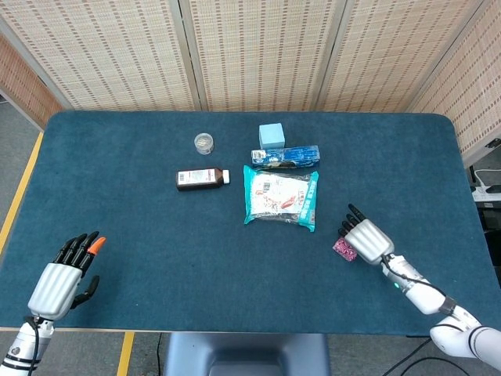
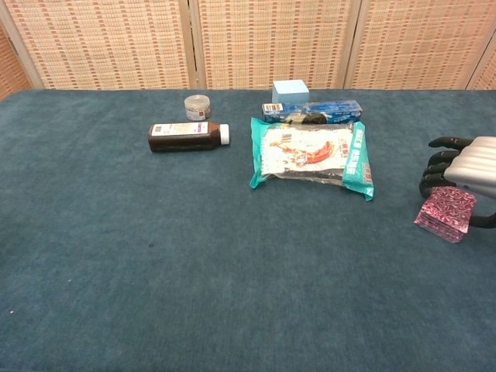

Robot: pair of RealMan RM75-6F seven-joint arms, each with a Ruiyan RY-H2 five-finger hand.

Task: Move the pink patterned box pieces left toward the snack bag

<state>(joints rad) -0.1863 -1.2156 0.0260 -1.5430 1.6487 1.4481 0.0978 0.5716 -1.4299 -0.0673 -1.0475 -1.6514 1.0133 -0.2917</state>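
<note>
One pink patterned box piece (image 2: pixel 446 213) is all that shows of the task's load, lying at the right edge of the chest view and at lower right of the head view, well apart from the snack bag (image 2: pixel 312 157) near frame centre. The right hand (image 2: pixel 462 172) sits over the piece's upper right side with its dark fingers (image 2: pixel 435 164) curled down onto the near-top edge; a thumb-like finger shows just right of the piece. Whether the hand truly clamps the piece or only rests on it I cannot tell, since the palm hides the contact. That posture, behind the piece on the side away from the bag, reads as set up to carry or push it leftward.

The left hand (image 1: pixel 61 276) lies at lower left of the head view, fingers spread and holding nothing, an orange tip showing at one finger; it seems parked out of the job.

Around the bag: a blue flat carton (image 2: pixel 311 112) touching its upper edge, a pale blue cube (image 2: pixel 290 92) just above that, a brown bottle (image 2: pixel 188 136) lying on its side to the left, and a small clear jar (image 2: pixel 198 106) above the bottle. The blue tabletop (image 2: pixel 194 263) between piece and bag carries nothing, so the path left looks unobstructed; only the bag's own right edge sets the stopping line.
</note>
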